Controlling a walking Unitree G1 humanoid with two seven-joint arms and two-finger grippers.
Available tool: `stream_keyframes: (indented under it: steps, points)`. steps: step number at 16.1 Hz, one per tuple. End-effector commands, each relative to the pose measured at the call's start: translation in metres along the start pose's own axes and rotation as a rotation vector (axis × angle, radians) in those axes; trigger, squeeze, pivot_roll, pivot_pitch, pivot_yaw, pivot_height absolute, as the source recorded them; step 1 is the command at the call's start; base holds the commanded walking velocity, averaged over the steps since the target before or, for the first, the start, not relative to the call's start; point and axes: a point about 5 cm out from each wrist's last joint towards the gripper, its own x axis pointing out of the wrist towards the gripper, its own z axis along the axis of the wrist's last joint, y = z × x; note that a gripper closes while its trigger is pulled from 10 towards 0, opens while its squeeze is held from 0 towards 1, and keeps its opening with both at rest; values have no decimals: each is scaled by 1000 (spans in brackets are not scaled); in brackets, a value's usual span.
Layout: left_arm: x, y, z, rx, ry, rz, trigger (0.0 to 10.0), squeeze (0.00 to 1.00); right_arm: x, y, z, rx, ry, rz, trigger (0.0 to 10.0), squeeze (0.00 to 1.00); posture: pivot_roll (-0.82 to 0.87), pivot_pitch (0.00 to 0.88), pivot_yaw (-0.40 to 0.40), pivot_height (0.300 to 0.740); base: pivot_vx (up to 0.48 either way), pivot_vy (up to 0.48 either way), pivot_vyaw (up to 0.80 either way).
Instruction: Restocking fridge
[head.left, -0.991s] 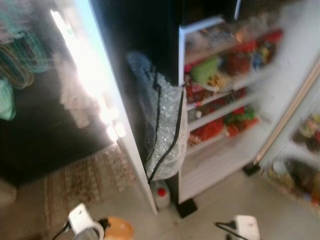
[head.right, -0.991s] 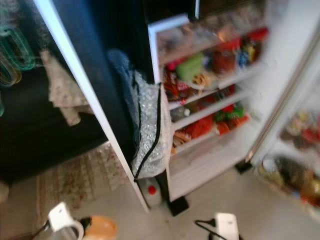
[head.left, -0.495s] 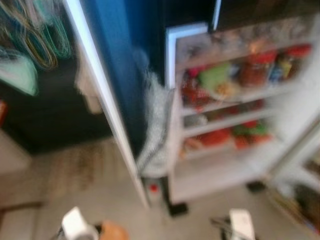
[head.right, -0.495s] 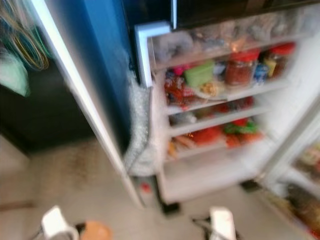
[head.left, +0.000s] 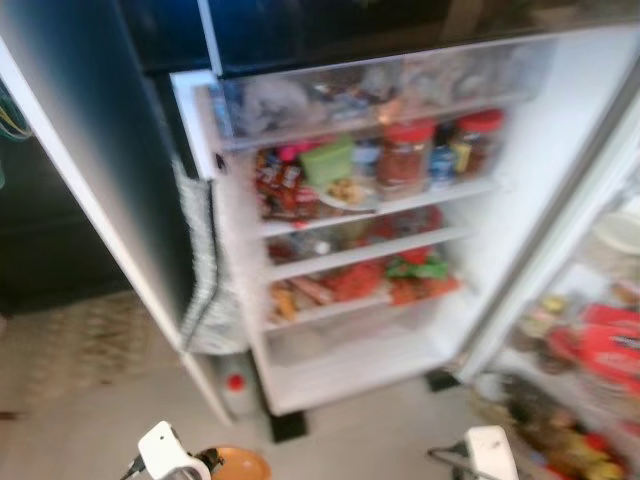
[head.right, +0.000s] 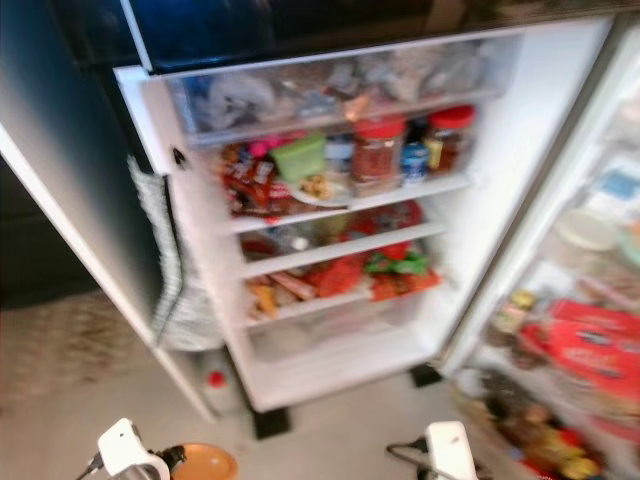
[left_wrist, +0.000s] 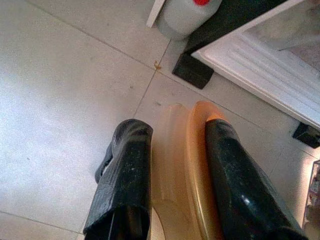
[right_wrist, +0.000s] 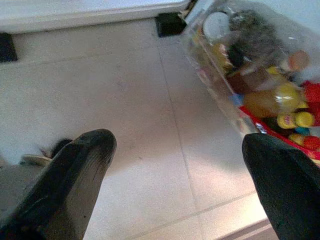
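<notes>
2 black fingers of the left hand (left_wrist: 172, 180) squeeze a round orange plastic thing (left_wrist: 187, 175) by its edge, low above the pale tiled floor (left_wrist: 65, 100). It looks like a small plate or lid, but I cannot tell which. The hold is only on the rim, so I think it could slip and drop if the robot bumps something or tips it.

The right hand (right_wrist: 180, 185) is wide open and holds nothing.

The white fridge with its door open (head.left: 400, 350) stands just ahead. Its shelves are packed with red-lidded glass jars (head.left: 405, 155), a green tub (head.left: 328, 160) and red packets (head.left: 355, 280), so there is little room. Pushing the orange thing in could knock a jar down. Only the bottom shelf looks bare.

A grey plastic jug with a red cap (head.left: 236, 390) sits on the floor by the fridge corner, and a silvery quilted bag (head.left: 205, 260) hangs beside the fridge. A foot or arm could catch on them. The door shelf on the right holds yellow bottles (right_wrist: 280, 100), near the right hand.
</notes>
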Motion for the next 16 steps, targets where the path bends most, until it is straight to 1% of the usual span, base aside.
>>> stream_keyframes:
  steps: [1,6,7,10,11,12,14,15,16]
  points:
    - [0,2,0,-6,6,13,10000,0,-1,8,-2,-6,4,28,10000,0,-80,39,3,740,0,-296,0]
    - [0,5,5,3,-5,15,10000,0,-1,13,0,0,5,38,10000,0,-75,61,37,740,0,-295,0]
    - [0,5,6,4,-7,16,10000,0,-1,14,0,1,6,38,10000,0,-72,64,42,740,0,-292,569]
    - [0,4,7,-11,-24,-2,10000,0,-1,15,0,9,5,38,10000,0,-70,63,44,740,0,-283,0]
    - [0,1,8,-65,-47,-46,10000,0,-1,15,0,9,4,38,10000,0,-72,63,45,740,0,0,0]
    - [0,-2,10,-82,-74,-86,10000,0,-1,15,0,6,5,39,10000,0,-70,65,44,740,0,0,0]
    - [-1,-7,17,-152,-149,-164,10000,0,-1,15,0,0,5,42,10000,0,-70,66,47,740,0,0,0]
    - [-2,-10,20,-191,-184,-224,10000,0,0,15,0,-4,4,43,10000,0,-70,66,47,740,0,0,0]
    - [-4,-34,40,-205,-256,-321,10000,0,0,15,0,-3,2,40,10000,0,-71,69,50,740,0,0,0]
